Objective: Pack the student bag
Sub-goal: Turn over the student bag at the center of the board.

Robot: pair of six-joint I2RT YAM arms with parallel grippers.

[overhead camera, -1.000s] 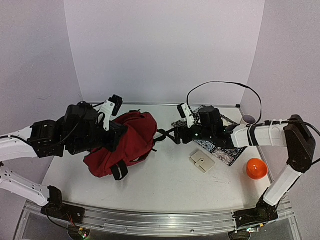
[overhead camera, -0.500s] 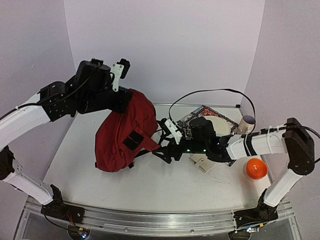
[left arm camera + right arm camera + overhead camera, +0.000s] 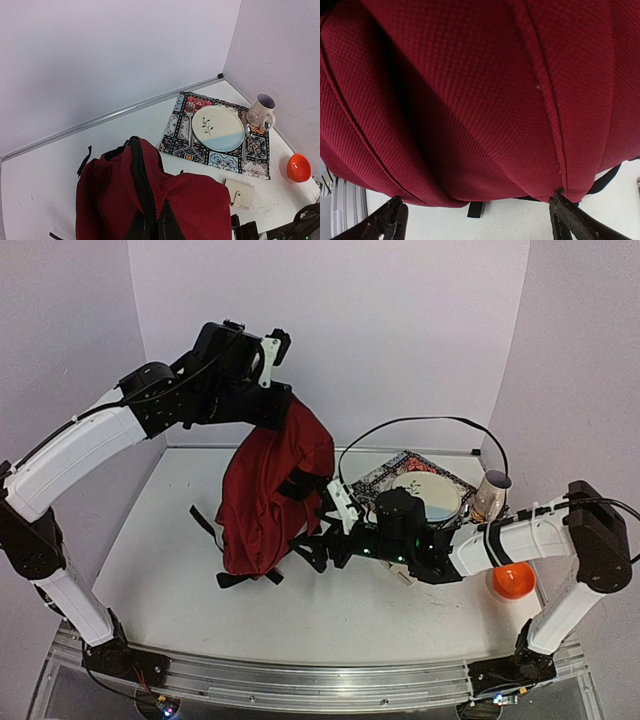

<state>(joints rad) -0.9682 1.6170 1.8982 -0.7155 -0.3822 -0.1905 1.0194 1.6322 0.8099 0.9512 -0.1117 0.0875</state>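
Left wrist, student bag (image 3: 150, 200) before placemat (image 3: 227, 161), plate (image 3: 218, 127)

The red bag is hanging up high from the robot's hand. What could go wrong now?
1. The left gripper holds the student bag only by its top, so the bag might slip and drop onto the table.
2. Black straps dangle beside the open right gripper; one could snag on a finger.
3. If the bag swings, it might bump the plate or mug.
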